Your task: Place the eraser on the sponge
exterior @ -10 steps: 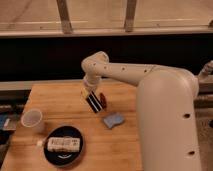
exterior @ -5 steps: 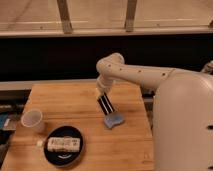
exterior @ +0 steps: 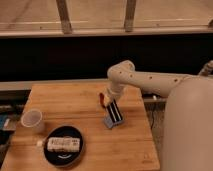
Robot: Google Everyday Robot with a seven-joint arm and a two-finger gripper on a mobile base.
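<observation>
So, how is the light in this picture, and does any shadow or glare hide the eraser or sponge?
Camera view: the wooden table is lit warmly and evenly, the band behind it is almost black, the strip at the top is bright. The gripper hangs over the table, at the eraser just above the sponge; no shadow hides either, and no glare shows.

Eraser (exterior: 115, 111) black, white stripes; sponge (exterior: 109, 123) light blue; plate (exterior: 63, 158) black; table (exterior: 65, 104) pale wood; gripper (exterior: 111, 103) just above sponge.

We see the black, white-striped eraser (exterior: 115, 111) slanting below the gripper (exterior: 108, 100), its lower end over the light-blue sponge (exterior: 108, 122) (wavy-edged, lying flat).
</observation>
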